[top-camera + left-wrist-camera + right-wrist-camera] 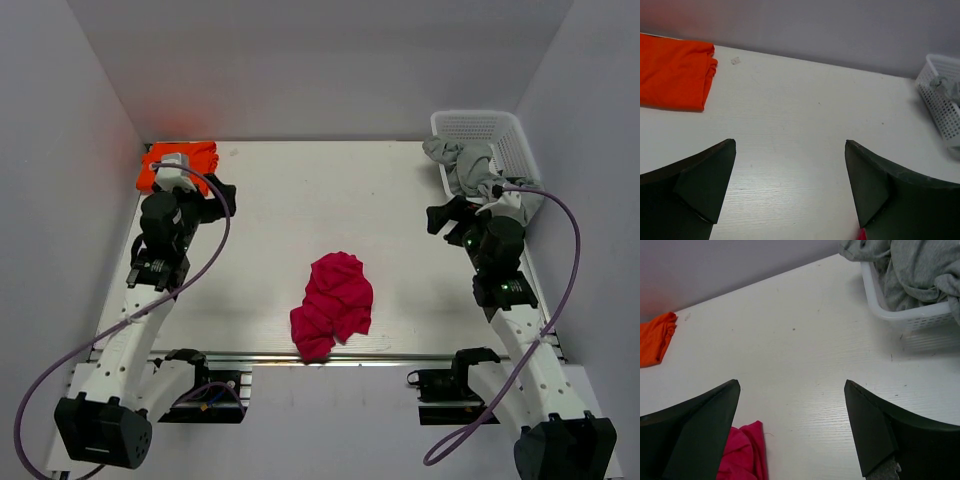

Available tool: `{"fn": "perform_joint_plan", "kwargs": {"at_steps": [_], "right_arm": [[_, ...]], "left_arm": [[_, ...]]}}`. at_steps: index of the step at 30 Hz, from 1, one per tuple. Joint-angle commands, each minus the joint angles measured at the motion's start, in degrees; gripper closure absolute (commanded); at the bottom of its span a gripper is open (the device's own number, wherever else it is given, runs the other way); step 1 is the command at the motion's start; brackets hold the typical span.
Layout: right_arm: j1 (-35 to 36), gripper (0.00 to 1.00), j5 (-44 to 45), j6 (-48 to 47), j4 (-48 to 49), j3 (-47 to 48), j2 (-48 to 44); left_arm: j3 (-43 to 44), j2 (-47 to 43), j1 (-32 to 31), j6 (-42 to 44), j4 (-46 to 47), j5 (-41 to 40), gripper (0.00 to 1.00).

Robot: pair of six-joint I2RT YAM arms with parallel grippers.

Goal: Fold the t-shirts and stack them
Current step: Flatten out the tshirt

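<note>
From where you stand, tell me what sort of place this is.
Probably a robot test cell for laundry folding: a white table boxed in by plain panels, a left arm and right arm bolted at its near edge, and a basket of grey clothes.

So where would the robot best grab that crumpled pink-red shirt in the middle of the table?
Probably from straight above, pinching a raised fold on top of the magenta-red shirt. It lies in a crumpled heap, with no flat hem spread out to slide under. It sits between the arms, so the left gripper or the right gripper, both open, might do it.
</note>
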Motion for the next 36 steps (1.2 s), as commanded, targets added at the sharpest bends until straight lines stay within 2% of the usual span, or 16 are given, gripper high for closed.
{"fn": "perform_joint_plan", "kwargs": {"at_steps": [1,7,8,11,14,19,22,29,36], "right_arm": [[0.0,0.1,0.3,1.3,-0.5,0.5,1.1],[0.1,0.1,1.8,-1.2,-2.4,2.4,7.0],[0.1,0.1,0.0,-2.0,-2.4,2.6,7.5],[0.2,0.1,-5.5,-2.8,-5.0,3.8,11.4],[0.4,0.1,-12.5,-4.5,-6.3,5.9,16.1],[1.9,0.1,-18.3,-6.4,-10.2,9.1,24.9],[3.9,0.1,-22.8,-7.8,-9.8,9.3,27.1],[8.5,0.12,-25.8,-8.7,-9.6,7.4,28.2],[13.2,0.18,-27.9,-8.1,-10.5,3.5,27.5]], "left_arm": [[0.9,2.6,-0.8,3.1,-3.5,3.7,0.0],[0.9,12.2,-1.3,2.6,-1.1,20.1,0.0],[0.9,15.6,-2.2,1.9,0.0,24.4,0.0],[0.3,19.8,-6.2,1.9,1.9,27.6,0.0],[-0.2,23.9,-12.8,3.1,1.4,24.5,0.0],[2.9,30.9,-24.9,5.1,-4.1,20.3,0.0],[2.0,31.0,-28.6,5.1,-7.6,15.5,0.0],[-1.4,26.3,-31.9,3.1,-3.4,12.5,0.07],[3.0,33.2,-33.1,3.7,-2.2,11.4,0.18]]}}
